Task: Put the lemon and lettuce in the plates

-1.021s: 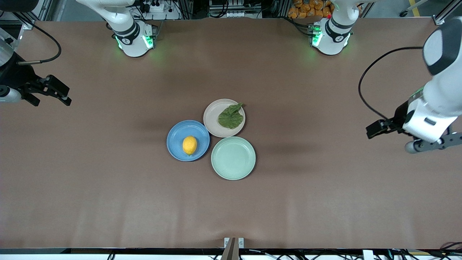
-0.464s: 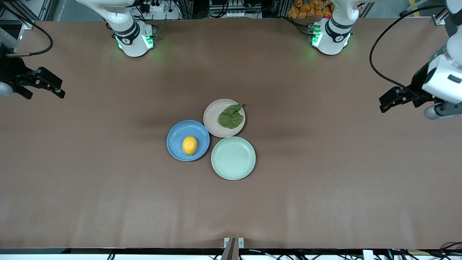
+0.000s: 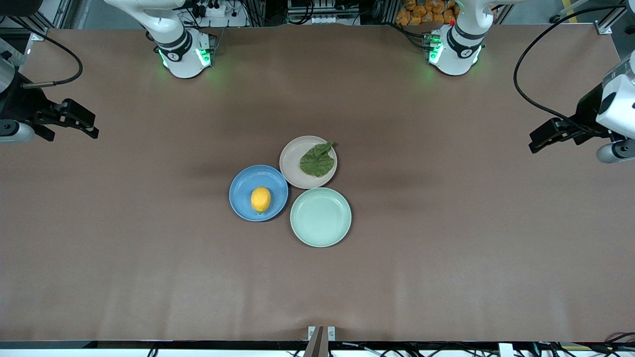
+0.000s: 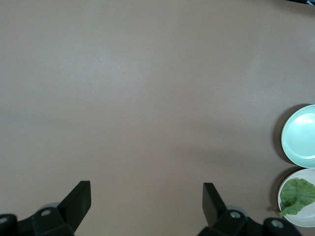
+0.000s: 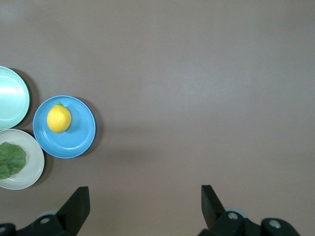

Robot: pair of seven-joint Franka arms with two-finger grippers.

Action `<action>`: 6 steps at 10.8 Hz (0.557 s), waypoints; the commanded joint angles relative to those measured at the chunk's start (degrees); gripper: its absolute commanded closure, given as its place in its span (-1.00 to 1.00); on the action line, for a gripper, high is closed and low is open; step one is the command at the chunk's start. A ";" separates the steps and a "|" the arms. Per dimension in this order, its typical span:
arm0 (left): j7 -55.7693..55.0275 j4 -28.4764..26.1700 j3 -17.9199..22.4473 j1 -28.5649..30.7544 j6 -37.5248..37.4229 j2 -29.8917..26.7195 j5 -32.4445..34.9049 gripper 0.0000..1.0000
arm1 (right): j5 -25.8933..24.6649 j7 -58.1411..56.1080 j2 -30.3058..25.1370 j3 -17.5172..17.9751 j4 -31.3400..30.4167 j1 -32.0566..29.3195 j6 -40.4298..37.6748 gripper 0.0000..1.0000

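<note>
On the brown table (image 3: 446,258), both spread-fingered left gripper (image 3: 538,140) and right gripper (image 3: 89,126) hang empty over its ends.

Three plates are grouped at the middle of the table (image 3: 446,277), each touching or nearly touching the other two. The lemon (image 3: 261,199) lies in the plate toward the right arm's end (image 3: 243,191). The lettuce (image 3: 317,159) lies in the plate farthest from the front camera (image 3: 292,158), with its stem reaching over the rim toward the left arm's end. The third plate (image 3: 320,216) sits nearest the front camera. The left gripper (image 3: 540,138) is held over the left arm's end of the table, the right gripper (image 3: 85,125) over the right arm's end, both well apart from the plates.
</note>
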 commanded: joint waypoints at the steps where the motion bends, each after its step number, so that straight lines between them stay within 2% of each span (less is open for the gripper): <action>1: 1.23 -0.43 0.83 -0.55 -0.19 -0.74 -1.01 -1.00 | -0.01 -0.68 -0.34 -0.03 -0.09 0.13 -0.07 -1.00; 6: 1.14 -0.34 0.83 -0.64 -0.18 -0.66 -0.93 -1.00 | 0.08 -1.03 -0.86 -0.03 -0.61 0.04 0.19 -1.00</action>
